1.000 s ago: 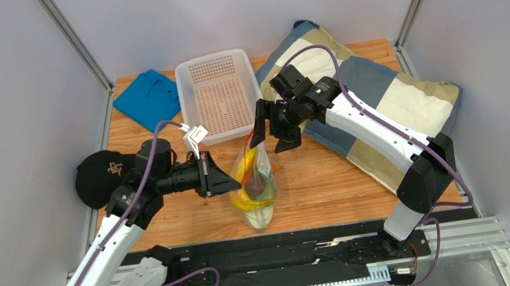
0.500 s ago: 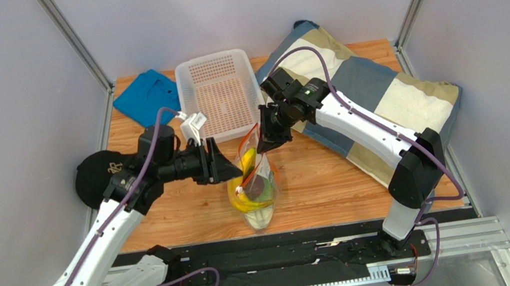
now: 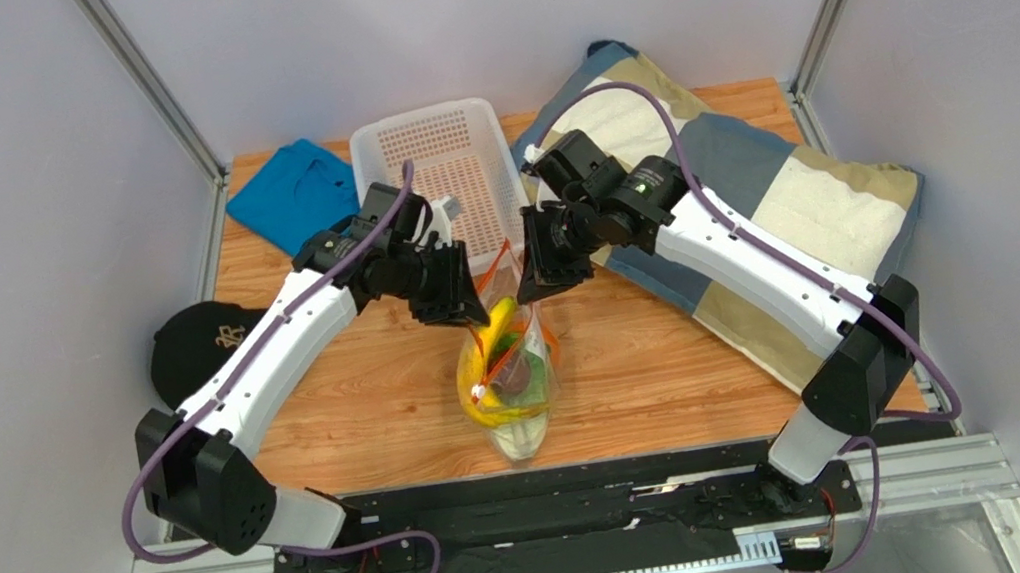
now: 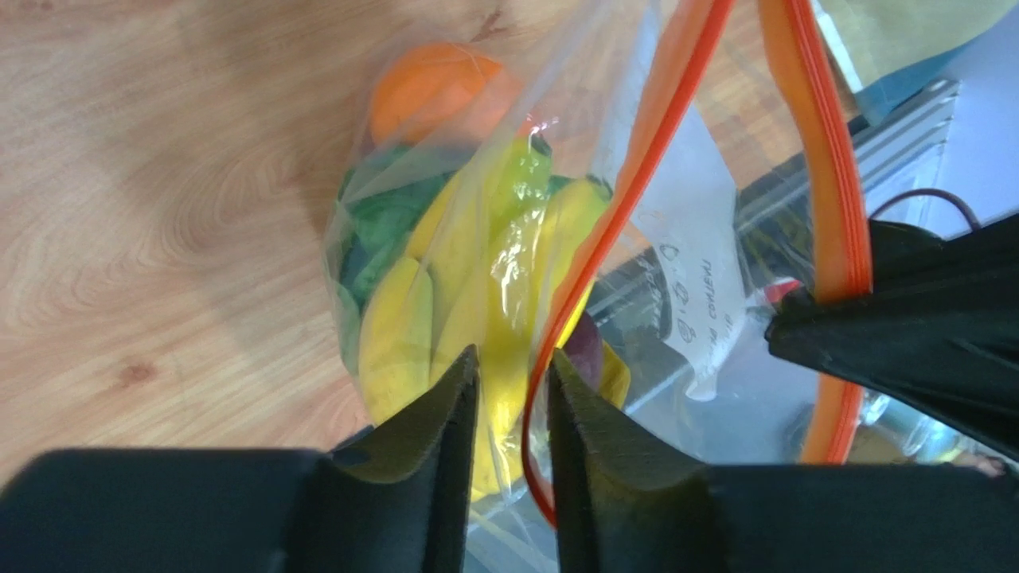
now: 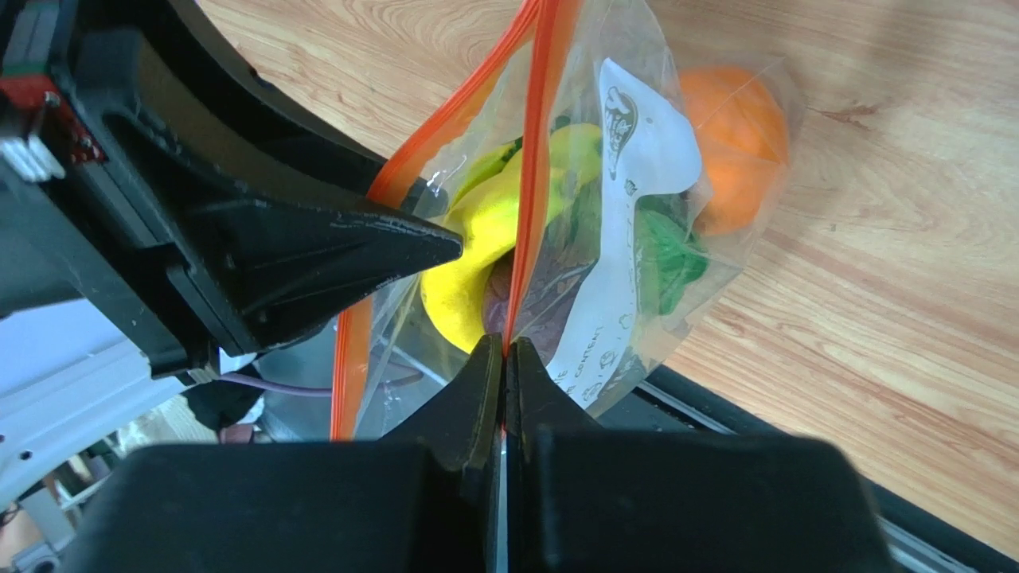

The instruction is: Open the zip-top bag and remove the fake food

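Note:
The zip-top bag stands upright on the wood near the front, its orange-red zip strip parted at the top. Inside lies the fake food: yellow bananas, an orange, green lettuce and a dark purple fruit. My right gripper is shut on one side of the strip, next to the white label. My left gripper faces it across the bag's mouth. Its jaws stand a narrow gap apart, with the other side of the strip and some film between them.
A white perforated basket stands just behind the bag. A blue cloth lies at the back left, a black cap at the left edge and a patchwork pillow on the right. The black mounting rail borders the near edge.
The right gripper, open a second ago, has shut on the bag's strip. The left gripper let go of the bag's side, swung down to its mouth and narrowed around the other strip.

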You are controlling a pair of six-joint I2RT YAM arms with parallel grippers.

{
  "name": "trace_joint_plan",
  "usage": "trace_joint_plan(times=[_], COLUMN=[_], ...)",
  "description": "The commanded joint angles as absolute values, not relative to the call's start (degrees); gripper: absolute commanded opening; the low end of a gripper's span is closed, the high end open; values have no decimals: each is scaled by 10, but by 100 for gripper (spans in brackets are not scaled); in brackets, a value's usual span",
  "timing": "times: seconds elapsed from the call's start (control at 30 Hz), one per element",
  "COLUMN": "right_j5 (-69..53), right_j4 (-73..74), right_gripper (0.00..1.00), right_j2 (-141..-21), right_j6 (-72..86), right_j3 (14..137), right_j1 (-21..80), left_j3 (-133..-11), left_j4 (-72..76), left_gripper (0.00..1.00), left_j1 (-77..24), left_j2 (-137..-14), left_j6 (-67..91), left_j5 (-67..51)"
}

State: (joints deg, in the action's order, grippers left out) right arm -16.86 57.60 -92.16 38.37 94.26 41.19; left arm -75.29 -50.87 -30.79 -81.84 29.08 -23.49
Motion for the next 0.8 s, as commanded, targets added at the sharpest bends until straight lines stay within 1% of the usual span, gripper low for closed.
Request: trace_joint_plan(times=[0.0, 0.03, 0.1, 0.17, 0.23, 0.27, 0.3, 0.33, 0.4, 0.43, 0.47, 0.5, 0.63, 0.67, 0.7, 0.73, 0.77], right_j5=[-105, -84, -25, -2, -1, -7, -21, -25, -39, -44, -47, -48, -47, -46, -45, -45, -46], right_j4=[608, 629, 649, 669, 664, 660, 654, 644, 637, 632, 630, 629, 635, 635, 636, 639, 641], right_gripper=[0, 0, 0, 0, 0, 0, 0, 0, 0, 0, 0, 0, 0, 0, 0, 0, 0], right_j2=[-891, -888, -878, -866, -855, -852, -850, -847, -847, -849, -852, -853, -860, -861, -862, -863, -863], right_j6=[348, 345, 330, 323, 313, 314, 314, 315, 320, 324, 325, 327, 330, 331, 333, 335, 339], right_j3=[947, 947, 947, 946, 941, 939, 935, 933, 933, 933, 933, 936, 951, 957, 959, 961, 964], right_j1=[413, 414, 414, 414, 416, 416, 418, 426, 432, 435, 436, 439, 446, 447, 447, 448, 449], left_j3=[-809, -816, -824, -811, -803, -804, -809, -814, -826, -832, -846, -855, -903, -909, -915, -924, -928], left_j4=[-553, -567, -605, -622, -625, -628, -628, -620, -595, -572, -563, -556, -535, -536, -538, -541, -541], left_gripper=[9, 0, 0, 0, 0, 0, 3, 16, 28, 42, 46, 47, 42, 39, 35, 26, 24], left_j1=[-311, -311, -311, -311, -311, -312, -315, -320, -332, -335, -343, -349, -384, -398, -404, -410, -424], left_j2=[-818, -818, -810, -787, -772, -762, -758, -752, -730, -724, -717, -715, -728, -737, -748, -770, -780], left_j6=[254, 251, 248, 250, 247, 244, 241, 237, 236, 243, 247, 254, 267, 268, 272, 276, 279], left_j5=[-201, -180, -118, -71, -68, -84, -98, -108, -164, -184, -206, -207, -166, -153, -146, -142, -135])
